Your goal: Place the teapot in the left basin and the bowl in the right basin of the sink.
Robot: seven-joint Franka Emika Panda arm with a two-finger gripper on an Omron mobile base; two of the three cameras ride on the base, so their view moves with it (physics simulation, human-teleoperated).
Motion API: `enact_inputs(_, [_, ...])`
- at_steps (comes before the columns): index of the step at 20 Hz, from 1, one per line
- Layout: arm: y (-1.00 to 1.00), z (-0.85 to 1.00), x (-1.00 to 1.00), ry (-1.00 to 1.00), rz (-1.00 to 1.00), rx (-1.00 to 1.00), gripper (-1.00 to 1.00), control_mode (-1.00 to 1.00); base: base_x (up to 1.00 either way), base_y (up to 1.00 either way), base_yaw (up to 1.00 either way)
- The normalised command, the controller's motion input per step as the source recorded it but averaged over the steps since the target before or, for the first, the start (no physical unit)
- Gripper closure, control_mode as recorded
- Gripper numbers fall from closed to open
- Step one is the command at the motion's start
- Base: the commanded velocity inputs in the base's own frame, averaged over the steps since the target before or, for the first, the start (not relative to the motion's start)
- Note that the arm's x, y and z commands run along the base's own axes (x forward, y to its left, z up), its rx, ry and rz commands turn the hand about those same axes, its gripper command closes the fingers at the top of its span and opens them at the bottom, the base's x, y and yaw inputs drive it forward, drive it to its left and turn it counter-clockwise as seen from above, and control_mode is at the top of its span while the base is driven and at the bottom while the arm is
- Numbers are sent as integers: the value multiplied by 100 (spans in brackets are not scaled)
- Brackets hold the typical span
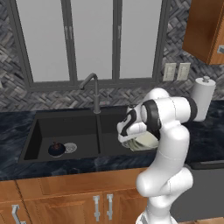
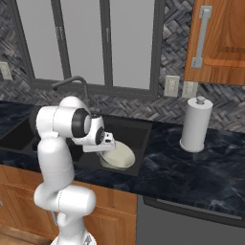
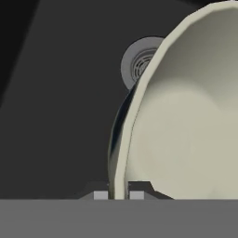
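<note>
Landmark: matte black double-basin sink [image 1: 100, 144], set in a dark marbled desk [image 2: 191, 172].

Small squat dark teapot [image 1: 56, 149] w/ thin arched handle sits on the floor of the left basin [image 1: 65, 131], just beside that basin's round silver drain [image 1: 70, 148].

Wide shallow cream bowl [image 2: 116, 156] is over the right basin [image 2: 129, 131], tilted, at the front part of the basin nr the sink's front wall. Can't tell whether its underside touches the basin floor.

Gripper [image 3: 115, 195] is clamped on the bowl's rim: in the hand view one finger tip [image 3: 100, 195] sits outside the rim and the other inside, w/ the thin cream edge between them. Bowl's pale inside faces the camera there, and the right basin's round silver drain [image 3: 138, 62] shows past the rim, partly hidden by it.

White arm w/ dark joints [image 1: 168, 131] reaches from the front of the sink, forearm bent down over the right basin.

Grey gooseneck faucet [image 1: 92, 89] stands behind the sink's central divider. White paper towel roll [image 2: 196, 124] stands upright on the desk, right of the sink, well apart from the bowl.
</note>
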Motion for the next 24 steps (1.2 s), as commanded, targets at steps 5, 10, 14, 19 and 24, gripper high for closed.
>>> enact_inputs(5, [0, -15, 20, 0, -3, -5, 100, -100, 0, 0, 0])
enact_inputs(10, [0, -13, 21, 0, -4, -4, 100, -100, 0, 0, 0])
enact_inputs(14, [1, -15, 24, 0, -5, -2, 100, -100, 0, 0, 0])
enact_inputs(19, [3, -20, 26, 0, -3, -1, 100, -100, 0, 0, 0])
enact_inputs(24, [1, -23, 20, 4, 0, -1, 100, -100, 0, 0, 0])
